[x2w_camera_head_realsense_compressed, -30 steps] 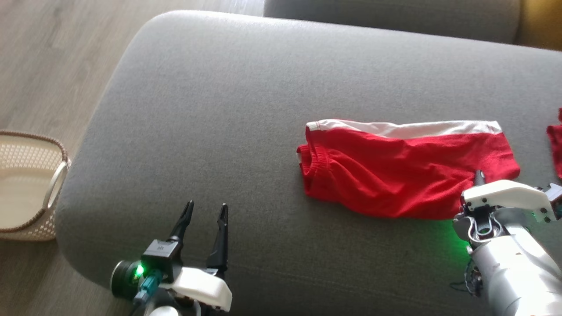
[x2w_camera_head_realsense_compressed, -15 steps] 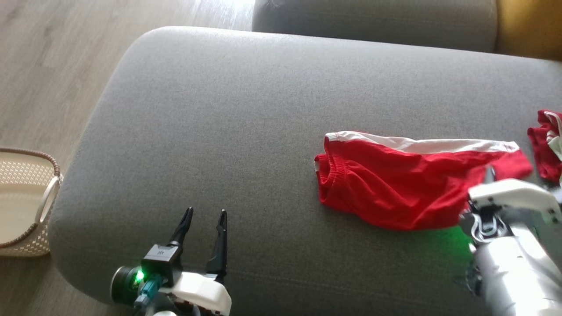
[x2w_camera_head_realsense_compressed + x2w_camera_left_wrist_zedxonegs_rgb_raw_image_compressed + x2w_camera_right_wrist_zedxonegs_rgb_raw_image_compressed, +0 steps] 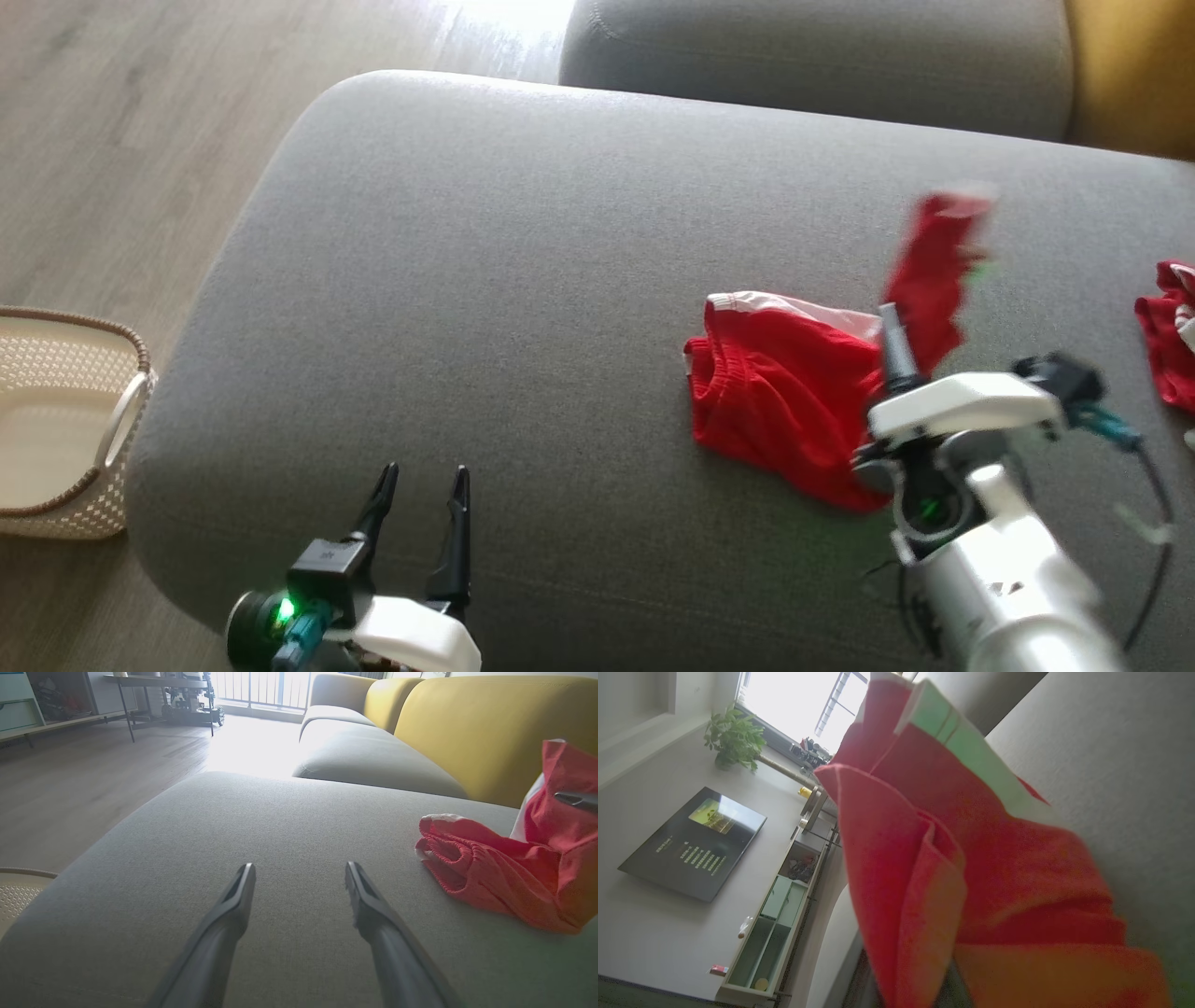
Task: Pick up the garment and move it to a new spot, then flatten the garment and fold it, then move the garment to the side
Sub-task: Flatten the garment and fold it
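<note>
Right tool is clenched on one end of the garment, a pair of red shorts with a white side stripe. That pinched end stands up off the grey sofa cushion as a raised flap, blurred in the head view. The rest of the garment lies bunched on the cushion, right of centre, its gathered waistband facing left. In the right wrist view the red cloth hangs close across the lens, with the pale stripe along its upper edge. From the left wrist view the garment sits to the right, and a dark finger of the right tool lies against the raised flap.

The left tool is released, its two fingers spread apart above the near left part of the cushion, well apart from the garment and touching nothing.

A second red item lies at the far right edge of the cushion. A pale woven basket stands on the wood floor to the left of the sofa.
</note>
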